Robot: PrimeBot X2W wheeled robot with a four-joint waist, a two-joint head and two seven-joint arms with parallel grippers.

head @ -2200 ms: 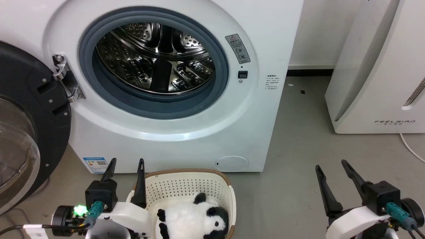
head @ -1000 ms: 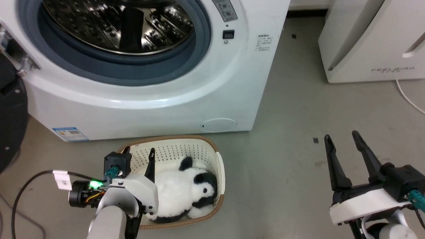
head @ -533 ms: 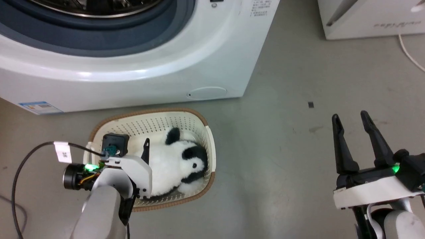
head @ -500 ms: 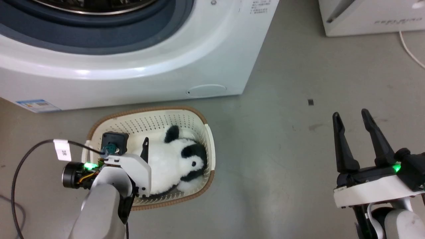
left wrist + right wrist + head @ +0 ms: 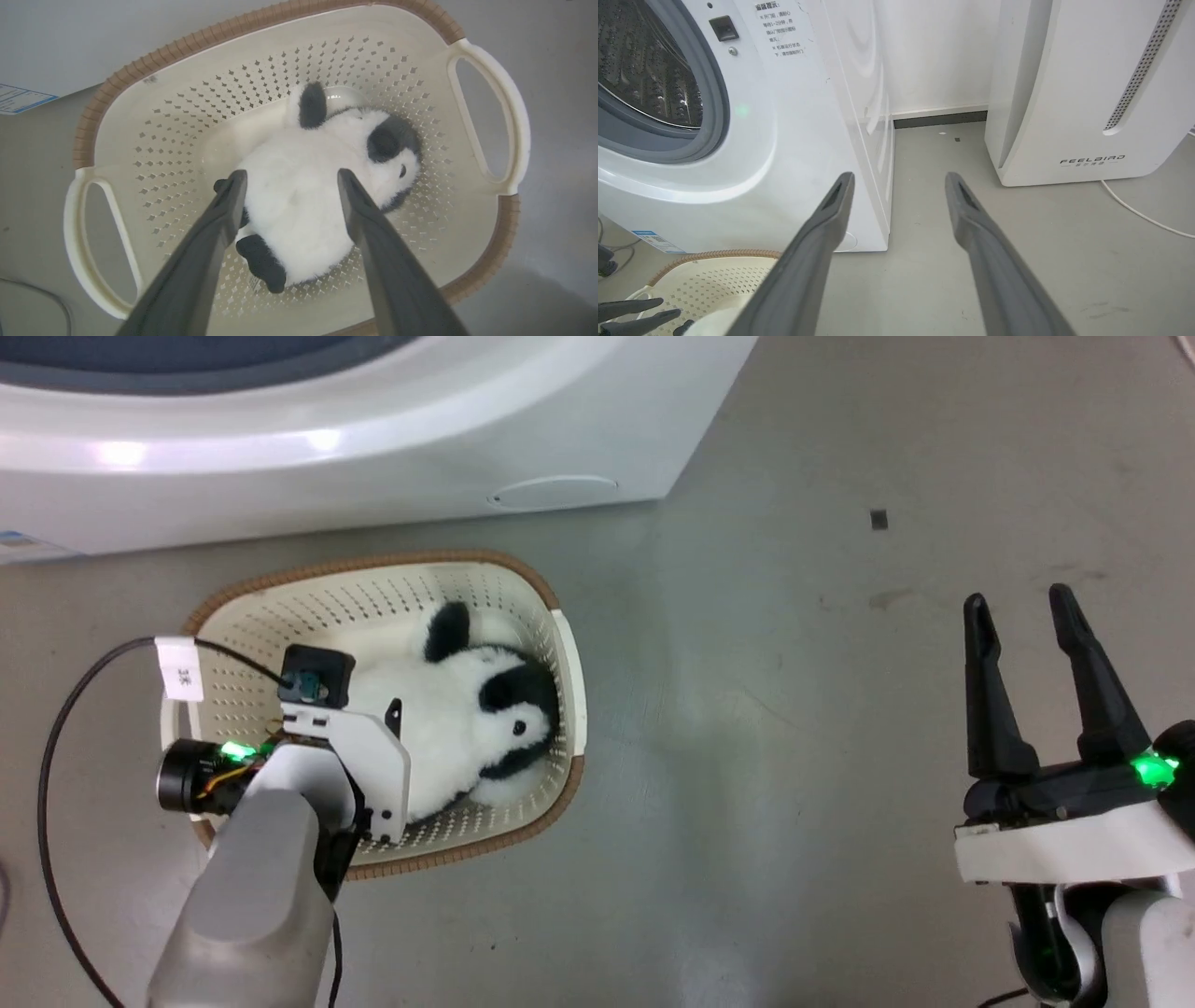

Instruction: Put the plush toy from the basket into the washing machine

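Grey floor (image 5: 794,756), washer (image 5: 373,457) at top edge, basket (image 5: 551,784) just before it. Inside lies panda (image 5: 457,719), head toward basket's right end. Over it left end effector (image 5: 290,175) released, fingers spread either side of body. Well apart, right end effector (image 5: 1018,597) released above floor.

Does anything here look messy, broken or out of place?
Nothing stands out. The plush toy lies inside the basket, which sits upright and intact by the washing machine; the left claw is open over the toy.
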